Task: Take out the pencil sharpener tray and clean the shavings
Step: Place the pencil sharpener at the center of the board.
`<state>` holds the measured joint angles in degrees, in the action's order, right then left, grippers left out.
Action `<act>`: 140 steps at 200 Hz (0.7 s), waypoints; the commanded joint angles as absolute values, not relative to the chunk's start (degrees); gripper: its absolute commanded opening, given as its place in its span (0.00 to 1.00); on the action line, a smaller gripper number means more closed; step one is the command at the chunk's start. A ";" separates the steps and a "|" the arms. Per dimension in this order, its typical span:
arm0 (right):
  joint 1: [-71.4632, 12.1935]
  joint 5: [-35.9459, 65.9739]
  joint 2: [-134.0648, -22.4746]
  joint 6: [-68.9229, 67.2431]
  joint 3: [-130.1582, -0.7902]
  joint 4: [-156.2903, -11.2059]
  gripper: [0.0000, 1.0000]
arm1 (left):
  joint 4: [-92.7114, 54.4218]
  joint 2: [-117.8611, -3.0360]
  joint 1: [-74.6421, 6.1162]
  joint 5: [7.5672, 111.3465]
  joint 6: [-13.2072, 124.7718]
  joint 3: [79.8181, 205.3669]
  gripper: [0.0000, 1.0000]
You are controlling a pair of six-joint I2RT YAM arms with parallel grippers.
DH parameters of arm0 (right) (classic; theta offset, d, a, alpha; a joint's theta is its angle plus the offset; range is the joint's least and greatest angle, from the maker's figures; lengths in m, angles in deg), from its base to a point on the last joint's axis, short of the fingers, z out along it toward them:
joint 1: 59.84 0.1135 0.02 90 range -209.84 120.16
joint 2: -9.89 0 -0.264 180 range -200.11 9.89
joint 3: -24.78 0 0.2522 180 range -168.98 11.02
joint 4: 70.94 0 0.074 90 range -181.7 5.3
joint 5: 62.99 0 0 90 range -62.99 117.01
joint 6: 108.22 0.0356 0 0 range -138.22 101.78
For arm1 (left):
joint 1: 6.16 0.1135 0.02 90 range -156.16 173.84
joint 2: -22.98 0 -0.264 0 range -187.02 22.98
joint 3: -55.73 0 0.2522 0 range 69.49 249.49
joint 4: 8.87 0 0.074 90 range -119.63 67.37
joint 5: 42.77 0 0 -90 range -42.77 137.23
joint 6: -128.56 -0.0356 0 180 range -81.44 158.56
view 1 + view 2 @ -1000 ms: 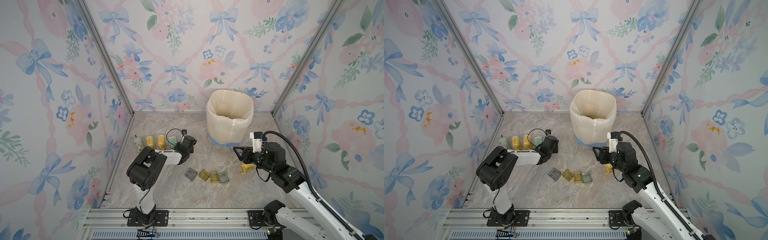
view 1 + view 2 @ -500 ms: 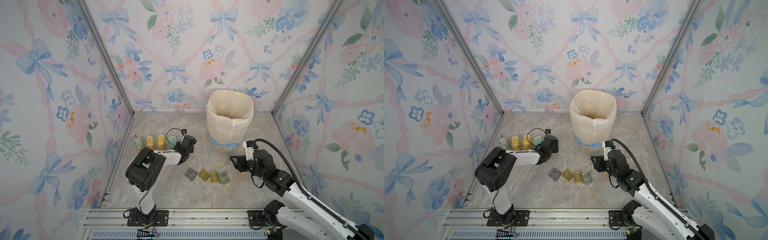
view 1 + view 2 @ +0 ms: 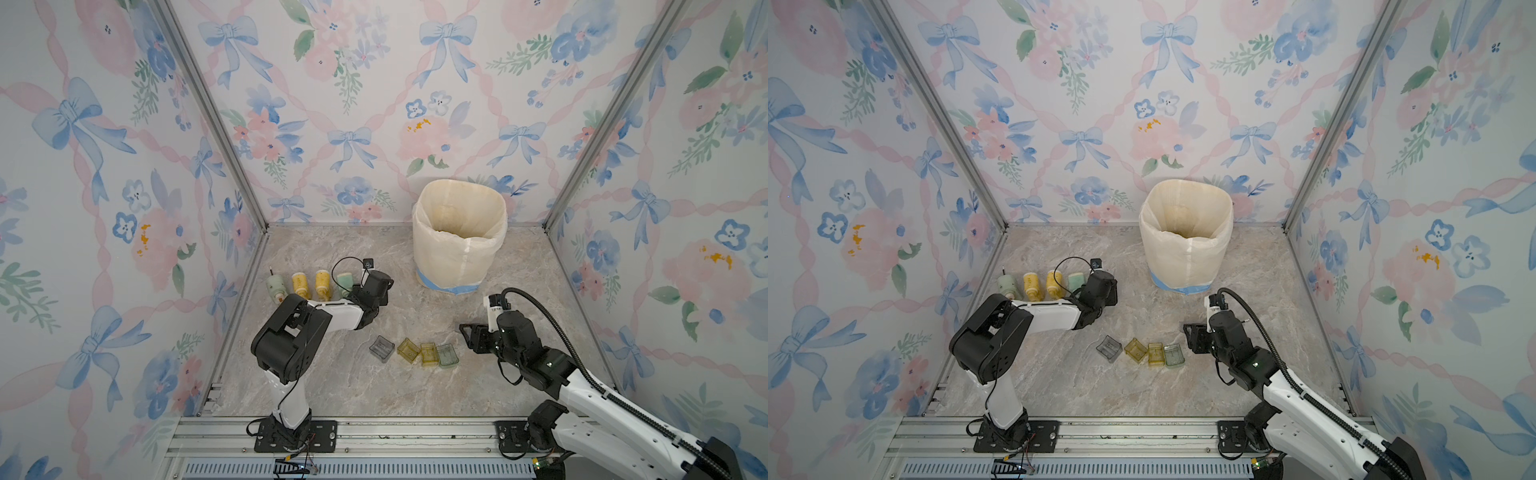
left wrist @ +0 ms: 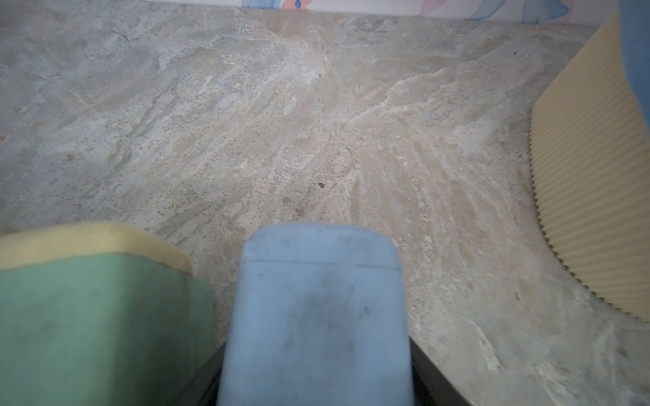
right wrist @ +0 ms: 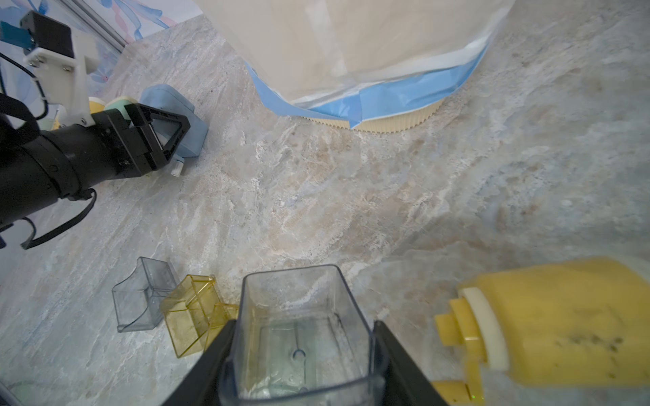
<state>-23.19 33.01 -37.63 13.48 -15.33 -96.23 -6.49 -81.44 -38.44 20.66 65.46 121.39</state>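
Sharpener tray (image 5: 299,305), clear, sits clamped in the right gripper (image 5: 304,328); the green-tinted tray (image 3: 446,355) ending the row lies just beside it, toward the left arm's side.

Six pencil sharpeners are lying in all: two green sharpeners (image 3: 275,287), (image 3: 344,282) and two yellow sharpeners (image 3: 300,284), (image 3: 322,283) left of centre in a top view, plus one blue sharpener (image 5: 165,96) and a third yellow sharpener (image 5: 562,327) showing in the right wrist view. Five trays are showing: four loose trays (image 3: 381,348), (image 3: 408,351), (image 3: 428,354), (image 3: 446,356) at lower centre of both top views, and one clear tray (image 5: 299,334) in the right wrist view. One lined bin (image 3: 449,257) is standing right of centre.
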 commanded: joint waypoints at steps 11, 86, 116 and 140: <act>-21.39 37.69 -37.80 16.00 -11.68 -92.50 0.52 | -6.37 -78.83 -38.93 19.81 65.24 121.35 0.66; -16.21 48.58 -37.50 15.62 -6.70 -88.03 0.52 | -6.87 -76.13 -39.22 19.35 64.67 121.54 0.67; -14.92 50.72 -39.88 15.44 -5.71 -85.63 0.52 | -7.04 -74.68 -39.43 19.19 64.74 121.44 0.67; -14.19 51.49 -42.97 15.38 -5.24 -83.56 0.52 | -7.12 -73.46 -39.47 18.58 64.49 121.21 0.69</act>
<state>-15.37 48.31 -40.65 15.62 -6.59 -86.92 -6.51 -75.98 -39.00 19.98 65.39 121.39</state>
